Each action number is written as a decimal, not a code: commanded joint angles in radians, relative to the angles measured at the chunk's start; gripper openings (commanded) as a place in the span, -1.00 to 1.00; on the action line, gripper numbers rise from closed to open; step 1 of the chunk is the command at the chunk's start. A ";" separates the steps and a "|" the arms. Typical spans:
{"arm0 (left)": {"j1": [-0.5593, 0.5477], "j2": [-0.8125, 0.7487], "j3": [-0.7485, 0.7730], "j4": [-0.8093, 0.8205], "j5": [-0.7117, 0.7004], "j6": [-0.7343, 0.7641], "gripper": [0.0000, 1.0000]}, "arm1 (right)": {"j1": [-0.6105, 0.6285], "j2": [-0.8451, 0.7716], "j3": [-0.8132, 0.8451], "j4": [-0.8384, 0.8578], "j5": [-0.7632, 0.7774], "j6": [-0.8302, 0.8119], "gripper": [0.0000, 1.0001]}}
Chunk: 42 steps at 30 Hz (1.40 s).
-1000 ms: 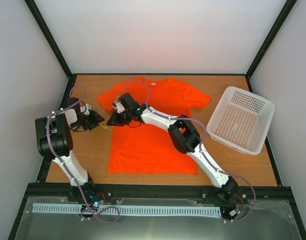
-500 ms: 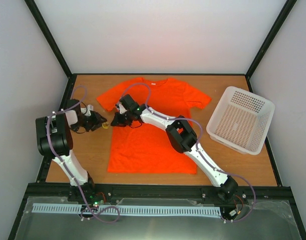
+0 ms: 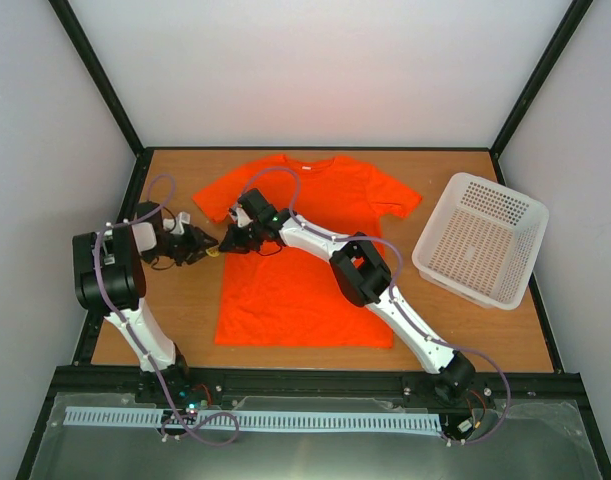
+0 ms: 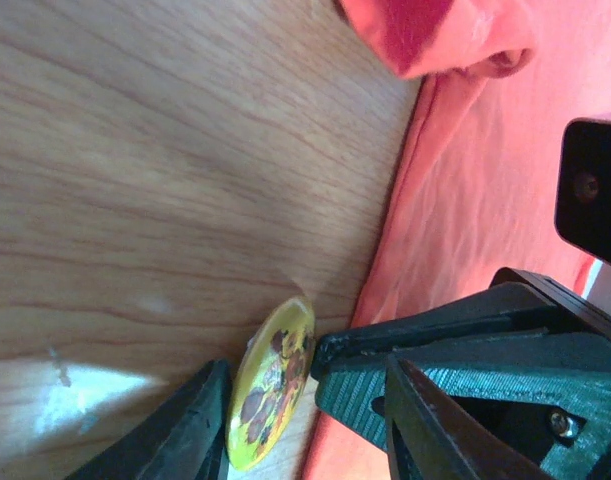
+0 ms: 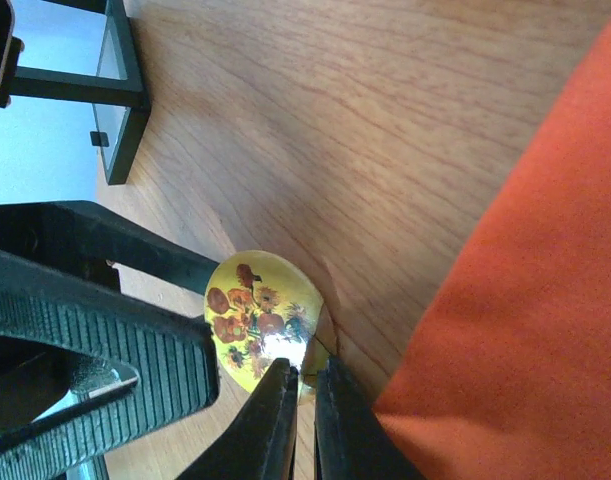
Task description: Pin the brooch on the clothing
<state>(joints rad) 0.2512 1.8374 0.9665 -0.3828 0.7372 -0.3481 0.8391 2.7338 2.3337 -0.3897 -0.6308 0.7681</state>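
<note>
The brooch (image 4: pixel 270 385), a yellow disc printed with sunflowers, stands on edge just off the left side edge of the orange T-shirt (image 3: pixel 305 270), below its sleeve, with the bare wooden surface (image 3: pixel 185 300) beneath it. The left hand (image 3: pixel 207 247) points toward the T-shirt from the left, its fingers partly apart with one on each side of the brooch. One finger (image 4: pixel 190 435) lies close behind the disc, yet from these views I cannot tell whether the pair actually clamps it. The right hand (image 5: pixel 303 385) stretches across the T-shirt's chest to the same spot. Its fingers are drawn together to a thin slit, the tips pinching the brooch's rim. A white perforated basket (image 3: pixel 495 205) sits well to the right of the T-shirt on the same surface.
</note>
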 commanded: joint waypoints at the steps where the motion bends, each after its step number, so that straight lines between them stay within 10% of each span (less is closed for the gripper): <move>1: -0.002 0.018 -0.019 -0.013 0.041 0.004 -0.14 | 0.004 0.059 0.010 -0.037 -0.002 0.008 -0.81; 27: -0.002 -0.146 0.032 -0.121 -0.010 -0.055 -0.81 | -0.091 -0.250 0.103 -0.369 0.058 -0.333 -0.58; 42: -0.342 -0.530 0.006 -0.090 0.204 -0.539 -0.68 | -0.065 -1.416 -1.262 0.141 0.307 -1.343 0.30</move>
<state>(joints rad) -0.0032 1.3777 0.9684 -0.4950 0.8768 -0.6956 0.7547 1.4174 1.3079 -0.4160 -0.3790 -0.2443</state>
